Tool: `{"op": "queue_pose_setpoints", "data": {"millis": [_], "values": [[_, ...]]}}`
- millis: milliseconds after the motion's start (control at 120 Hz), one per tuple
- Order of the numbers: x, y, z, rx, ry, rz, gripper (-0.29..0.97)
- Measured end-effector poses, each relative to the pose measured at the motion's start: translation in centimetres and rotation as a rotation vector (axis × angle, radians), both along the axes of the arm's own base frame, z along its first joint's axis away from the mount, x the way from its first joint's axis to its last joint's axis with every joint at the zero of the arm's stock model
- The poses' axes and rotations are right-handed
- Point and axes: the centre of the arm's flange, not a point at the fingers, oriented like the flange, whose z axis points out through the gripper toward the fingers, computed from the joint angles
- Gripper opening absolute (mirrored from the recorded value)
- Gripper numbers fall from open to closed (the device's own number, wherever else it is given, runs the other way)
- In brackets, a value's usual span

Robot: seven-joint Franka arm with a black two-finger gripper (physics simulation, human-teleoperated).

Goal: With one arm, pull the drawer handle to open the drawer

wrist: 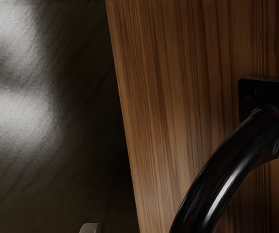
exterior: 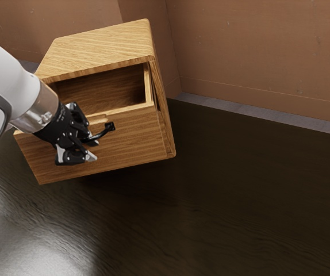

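On the table [exterior: 240, 218], drawer [exterior: 131, 138] open — bare wood inside, gripper [exterior: 80, 155] at handle [exterior: 105, 129], grip unclear.

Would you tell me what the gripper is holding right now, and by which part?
It cannot be told: the gripper is at the black drawer handle, but the contact itself is hidden.

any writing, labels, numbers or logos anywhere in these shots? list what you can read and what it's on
None: there is no readable text in either view.
cabinet and drawer: bare wood grain, no label.
handle: plain glossy black, no marking.
claw and arm: no lettering that I can make out.
table and walls: plain surfaces, no signs.
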Motion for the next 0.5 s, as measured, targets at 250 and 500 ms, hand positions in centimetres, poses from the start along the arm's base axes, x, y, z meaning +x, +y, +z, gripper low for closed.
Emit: {"op": "queue_pose_setpoints", "data": {"millis": [250, 500], "values": [[-0.5, -0.3, 0.9, 0.028, -0.017, -0.015, 0.17], [-1.6, -1.1, 5.8, 0.136, -0.096, -0.045, 0.18]]}}
